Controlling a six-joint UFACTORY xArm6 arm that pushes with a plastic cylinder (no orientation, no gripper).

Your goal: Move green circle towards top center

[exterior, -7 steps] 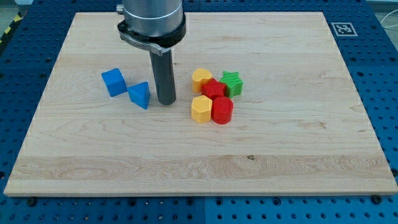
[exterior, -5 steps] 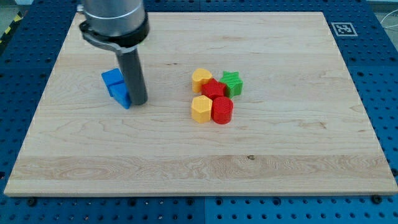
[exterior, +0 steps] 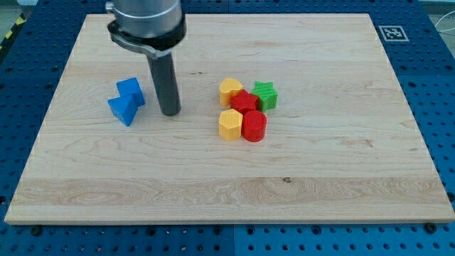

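Green block (exterior: pixel 265 94) sits unmoved mid-counter, touching a red block (exterior: pixel 244 102); my tip (exterior: pixel 170 113), a bare rod tool gripping nothing, has only shoved blue triangle (exterior: pixel 121 110) against blue cube (exterior: pixel 131 90), then backed right, so the task looks unstarted.

You see a pale wooden desk (exterior: pixel 320 178) with smooth visible grain (matt finish), matt plastic-looking blocks, and a dark, slightly glossy rod (exterior: pixel 167 85)

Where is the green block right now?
The green star-shaped block sits just right of the board's centre in the camera view, at the cluster's upper right, touching the red block; my tip stands well to its left.
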